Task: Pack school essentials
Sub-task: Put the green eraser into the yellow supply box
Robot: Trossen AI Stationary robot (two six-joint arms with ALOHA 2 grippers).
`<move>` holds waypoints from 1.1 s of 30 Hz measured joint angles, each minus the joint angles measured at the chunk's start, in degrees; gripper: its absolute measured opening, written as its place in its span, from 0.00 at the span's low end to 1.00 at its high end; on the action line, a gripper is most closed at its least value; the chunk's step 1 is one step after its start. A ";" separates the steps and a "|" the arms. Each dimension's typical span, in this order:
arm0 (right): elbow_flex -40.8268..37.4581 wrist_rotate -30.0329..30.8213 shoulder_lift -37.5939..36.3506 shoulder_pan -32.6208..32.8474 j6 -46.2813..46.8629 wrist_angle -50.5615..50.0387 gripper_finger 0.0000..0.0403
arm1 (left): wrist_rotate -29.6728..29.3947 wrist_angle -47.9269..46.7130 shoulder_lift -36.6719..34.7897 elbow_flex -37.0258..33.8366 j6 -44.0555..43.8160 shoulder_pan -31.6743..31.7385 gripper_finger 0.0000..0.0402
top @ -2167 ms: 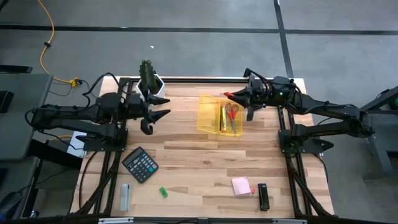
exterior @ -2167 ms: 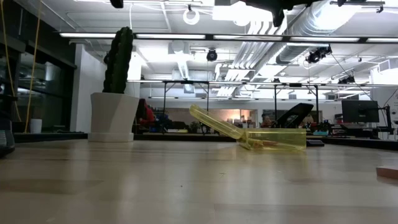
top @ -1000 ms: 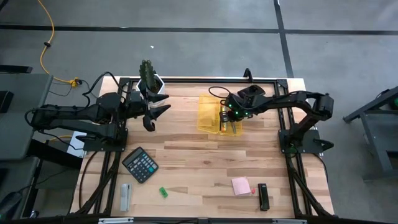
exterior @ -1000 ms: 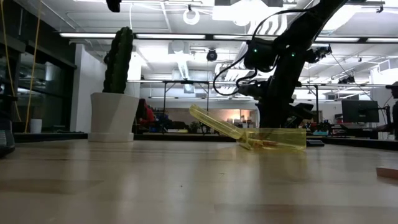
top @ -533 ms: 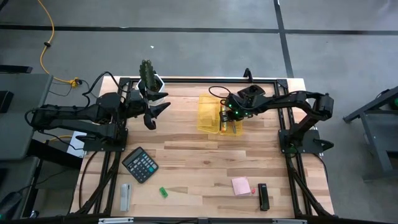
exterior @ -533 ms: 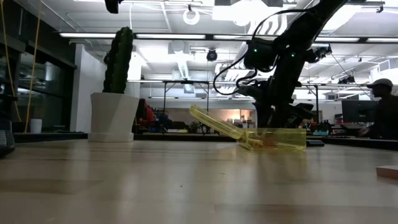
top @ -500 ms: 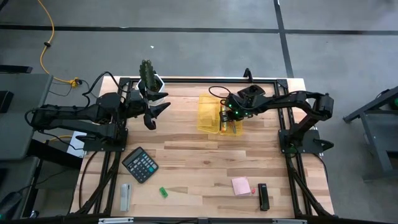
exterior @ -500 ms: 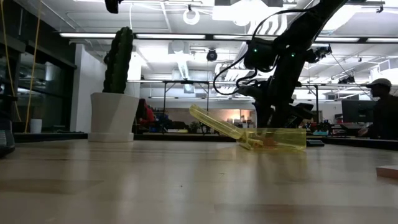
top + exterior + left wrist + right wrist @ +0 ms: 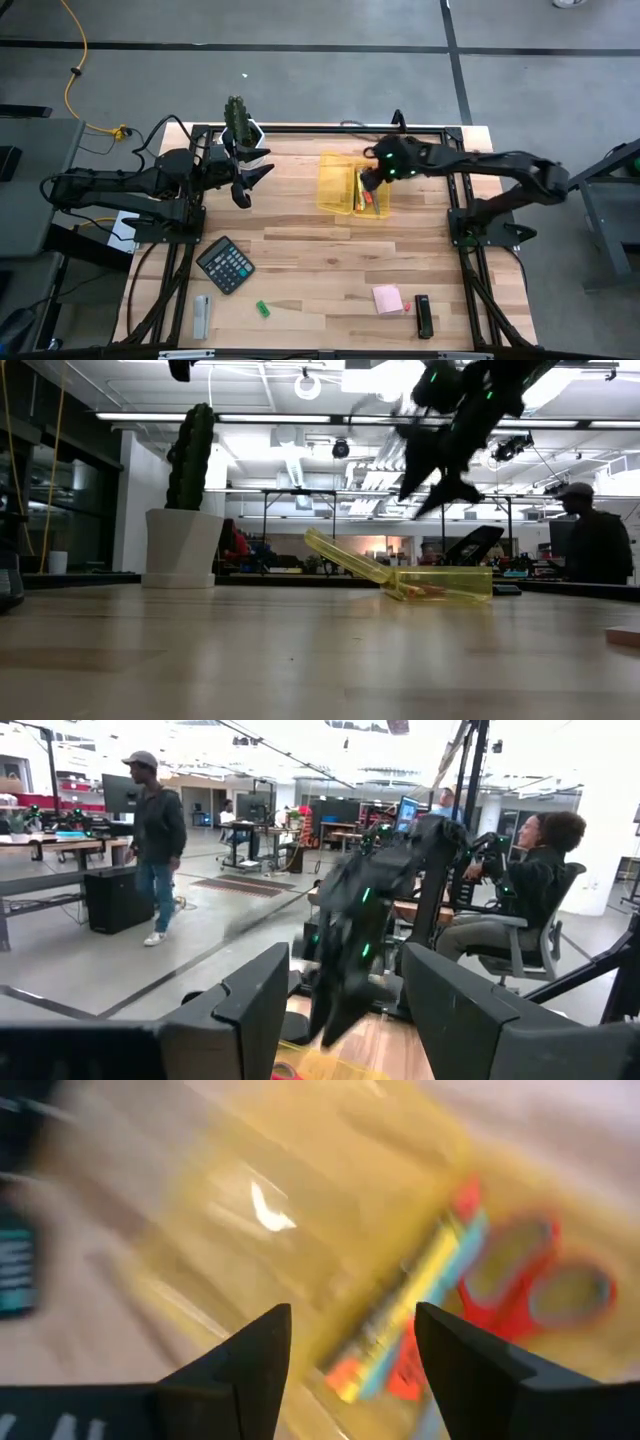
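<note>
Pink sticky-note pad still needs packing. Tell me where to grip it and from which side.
The pink sticky-note pad lies flat on the table, near the front edge. Probably best: come straight down from above and pinch two opposite edges of the square, avoiding the dark object beside it.

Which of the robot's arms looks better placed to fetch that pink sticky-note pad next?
Probably the right. The pink pad lies on the right half of the table, and the right hand, open above the yellow case, is nearer. The left hand hovers by the cactus.
</note>
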 joint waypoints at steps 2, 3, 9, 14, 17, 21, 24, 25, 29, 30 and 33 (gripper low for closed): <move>0.01 -0.49 -4.72 0.01 -3.70 2.50 0.51 | 0.00 0.00 0.00 0.00 0.00 0.00 0.46; 0.01 -1.07 -7.01 0.03 -5.42 4.19 0.51 | 0.00 0.00 0.00 0.00 0.00 0.00 0.46; 0.08 -4.98 -17.80 0.76 -14.86 20.22 0.51 | 0.26 0.02 0.00 0.00 0.00 0.00 0.46; 0.09 -5.06 -21.86 2.02 -27.88 24.97 0.51 | 0.63 0.01 0.00 0.00 0.00 0.00 0.46; 0.09 -5.07 -22.99 2.37 -33.68 24.60 0.51 | 0.63 0.00 0.00 0.00 0.00 0.00 0.46; 0.09 -5.07 -23.27 2.37 -36.83 24.46 0.51 | 0.63 0.00 0.00 0.00 -0.36 0.00 0.46; 0.09 -5.08 -23.27 2.37 -38.15 24.43 0.51 | 0.64 0.02 0.00 0.00 -0.44 0.00 0.46; 0.09 -5.14 -23.27 2.37 -38.48 24.28 0.51 | 0.66 0.01 0.00 0.00 -0.46 0.00 0.46; 0.09 -5.73 -23.27 2.37 -38.00 24.23 0.51 | 0.65 0.02 0.00 0.00 -0.44 0.00 0.46; 0.09 -5.81 -23.27 2.37 -37.83 24.20 0.51 | 0.63 0.02 0.00 0.00 -0.27 0.00 0.46; 0.09 -5.80 -23.27 2.37 -37.85 24.23 0.51 | 0.64 0.01 0.17 0.01 1.77 -0.06 0.46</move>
